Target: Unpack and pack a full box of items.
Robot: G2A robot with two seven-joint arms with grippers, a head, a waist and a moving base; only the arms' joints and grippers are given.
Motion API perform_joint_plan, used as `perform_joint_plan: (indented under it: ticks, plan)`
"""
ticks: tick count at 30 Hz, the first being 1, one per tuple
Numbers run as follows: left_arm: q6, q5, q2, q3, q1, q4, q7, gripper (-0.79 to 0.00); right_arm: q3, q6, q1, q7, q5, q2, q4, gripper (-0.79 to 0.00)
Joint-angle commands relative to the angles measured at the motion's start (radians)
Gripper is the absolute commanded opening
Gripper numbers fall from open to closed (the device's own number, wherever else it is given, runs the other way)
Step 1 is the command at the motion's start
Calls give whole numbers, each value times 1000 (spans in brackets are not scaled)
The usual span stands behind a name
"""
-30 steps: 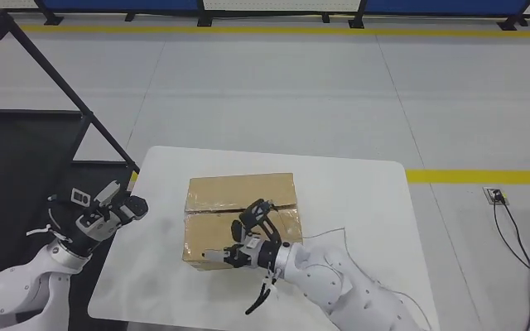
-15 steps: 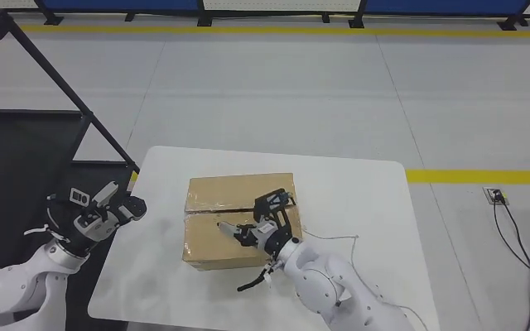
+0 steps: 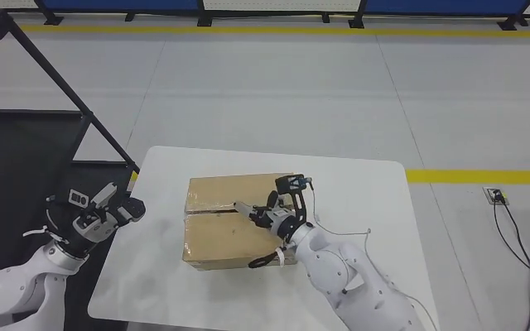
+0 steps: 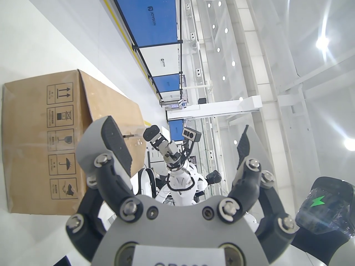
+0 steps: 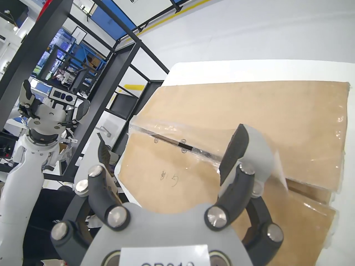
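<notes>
A closed cardboard box (image 3: 224, 194) stands mid-table, its top flaps sealed by clear tape along the centre seam (image 5: 177, 145). My right gripper (image 3: 252, 211) hovers over the box top at the seam, open, with nothing between its fingers (image 5: 235, 150). In the right wrist view the box (image 5: 249, 112) lies just beyond that gripper (image 5: 169, 150). My left gripper (image 3: 132, 207) is held off the table's left edge, clear of the box and open and empty (image 4: 180, 142). The left wrist view shows the box's printed side (image 4: 41, 139) and the right gripper (image 4: 155, 137) farther off.
The white table (image 3: 356, 199) has bare room right of the box and along the front. A thin cable (image 3: 348, 236) from the right arm trails over it. A black metal frame (image 3: 91, 124) stands by the table's left corner.
The right gripper has moved from the box's front edge across the top to the taped seam, swinging toward the right. The left arm has stayed in place.
</notes>
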Motion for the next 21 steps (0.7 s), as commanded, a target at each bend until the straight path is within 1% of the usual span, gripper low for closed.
perform_joint_plan:
  ticks: [1,7,15,21]
  plan:
    - [0,0,2,2,2,0,-1,0,9,5,5,3,22,-3,9,0]
    - [-4,-2,6,5,8,1,6,0,42,44,11,32,91,-12,17,0]
    - [-4,-1,12,13,14,-3,11,0,90,69,8,87,159,-14,3,0]
    - [-8,-3,17,18,21,-11,10,0,130,-25,-39,71,162,-7,-50,0]
